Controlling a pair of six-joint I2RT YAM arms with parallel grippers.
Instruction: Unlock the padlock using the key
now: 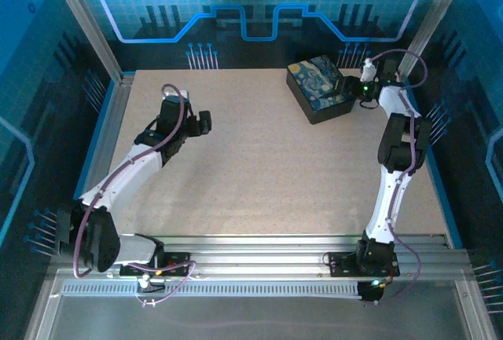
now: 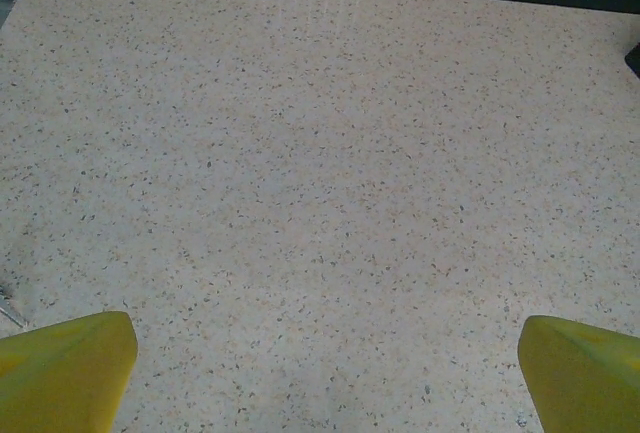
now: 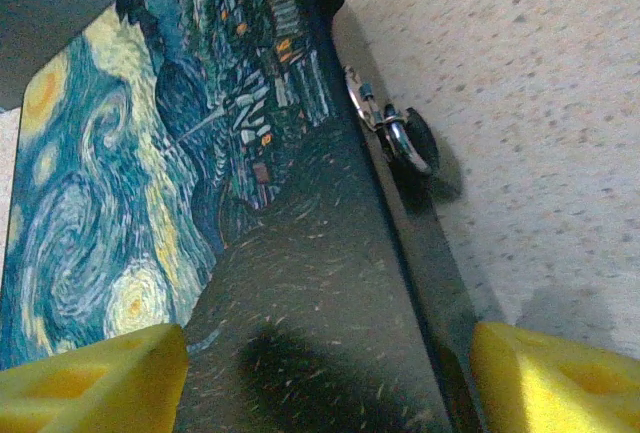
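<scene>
Top external: left hand point(image 1: 202, 123) hangs over bare tabletop point(image 1: 259, 175), well apart from the black box point(image 1: 318, 89). Right hand point(image 1: 350, 87) sits at the box's right side, touching or just beside it; I cannot tell which. A green light glows on that wrist. Padlock too small to make out here.

Left wrist: left hand point(image 2: 320, 373) has its yellow fingers point(image 2: 65, 363) wide apart, with nothing between them. Speckled beige tabletop point(image 2: 320, 153) stretches ahead of the fingertips.

Right wrist: right hand point(image 3: 325, 383) has its yellow fingers point(image 3: 95, 378) apart, clamped on nothing. The box point(image 3: 320, 283) lies under and ahead of them, its lid painted in blue and yellow swirls with small orange spots. The padlock point(image 3: 412, 143), a dark body with a silvery loop, is ahead of the right-side finger, against the box's side wall and above the tabletop point(image 3: 530, 103). A thin silvery piece point(image 3: 358, 91) touches it on the far side; cannot tell whether this is the key.
</scene>
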